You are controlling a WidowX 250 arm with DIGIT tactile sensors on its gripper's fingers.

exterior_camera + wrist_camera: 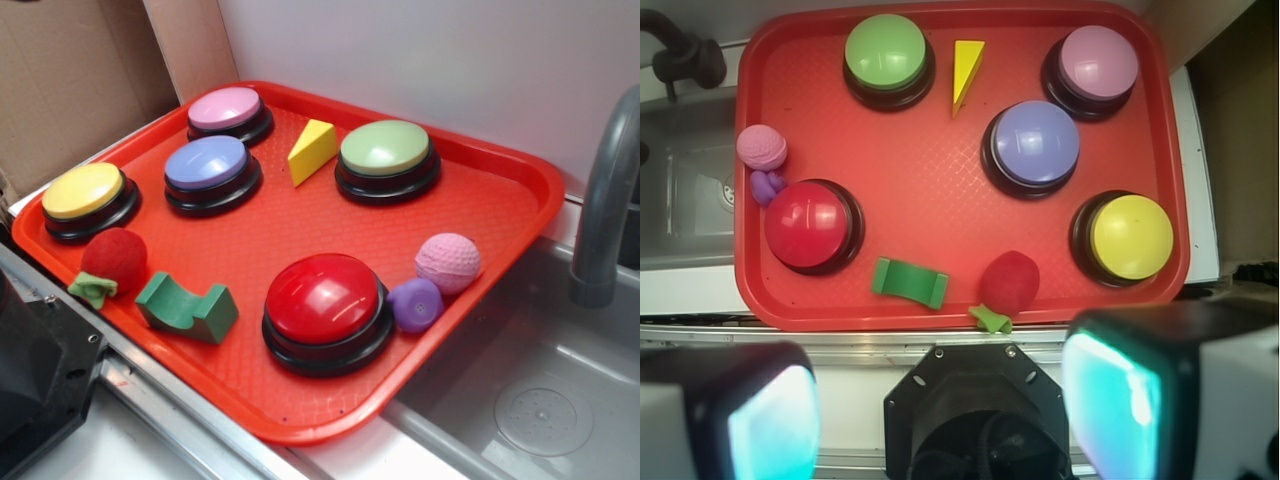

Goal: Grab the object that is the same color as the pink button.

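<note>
Nothing grabbed yet, we judged. The pink ball (pixel 762 147) sat untouched just beside the red button (pixel 807 224), touching a purple blob (pixel 766 186), far across from the pink button (pixel 1098 63). Our gripper (pixel 940 415) hung spread and empty, well short of it.

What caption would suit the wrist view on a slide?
Open gripper poised above a red tray of colored buttons, the pink ball lying untouched.

Five buttons (pixel 323 300), two balls (pixel 448 262), three other small objects (pixel 312 151).
</note>
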